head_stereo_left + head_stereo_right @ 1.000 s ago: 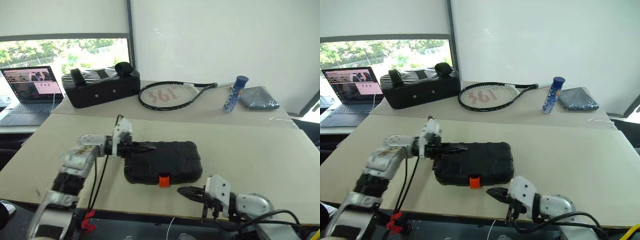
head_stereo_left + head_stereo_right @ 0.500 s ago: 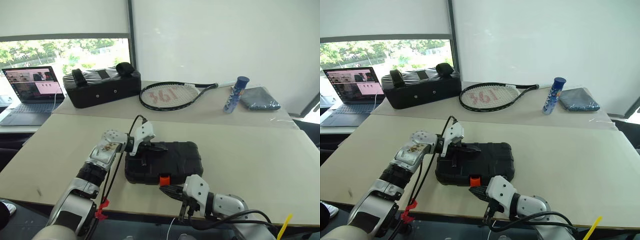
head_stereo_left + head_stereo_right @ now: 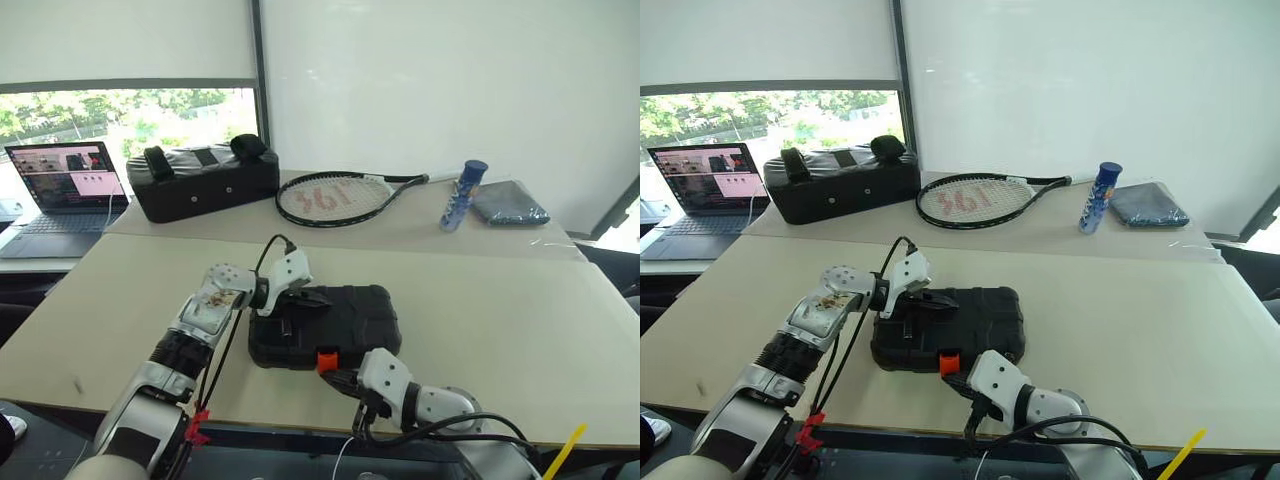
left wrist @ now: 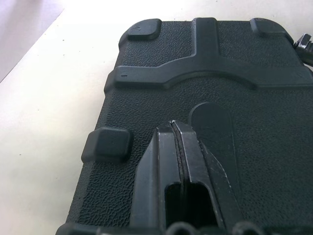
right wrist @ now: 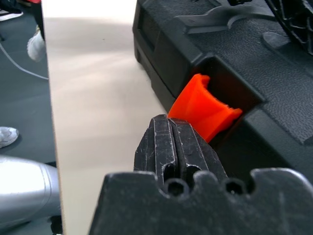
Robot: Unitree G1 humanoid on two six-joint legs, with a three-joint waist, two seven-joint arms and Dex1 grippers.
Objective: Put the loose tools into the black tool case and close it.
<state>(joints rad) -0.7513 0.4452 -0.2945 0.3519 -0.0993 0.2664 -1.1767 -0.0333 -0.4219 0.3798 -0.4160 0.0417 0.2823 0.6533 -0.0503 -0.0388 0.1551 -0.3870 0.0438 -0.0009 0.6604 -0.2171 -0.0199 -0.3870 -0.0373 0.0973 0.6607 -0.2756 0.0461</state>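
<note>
The black tool case lies shut on the near table, its ribbed lid up and its orange latch facing the front edge. My left gripper is shut and lies over the left part of the lid, tips low on the textured surface. My right gripper is shut with nothing in it, in front of the case. Its tips sit right at the lower edge of the latch. The loose tools are out of view.
On the far table stand a black padded bag, a tennis racket, a blue can and a dark folded cloth. A laptop sits at the far left. The table's front edge runs just in front of my right gripper.
My left gripper has moved right and down, from the case's left end onto its lid. My right gripper has slid left along the front edge, up to the orange latch.
</note>
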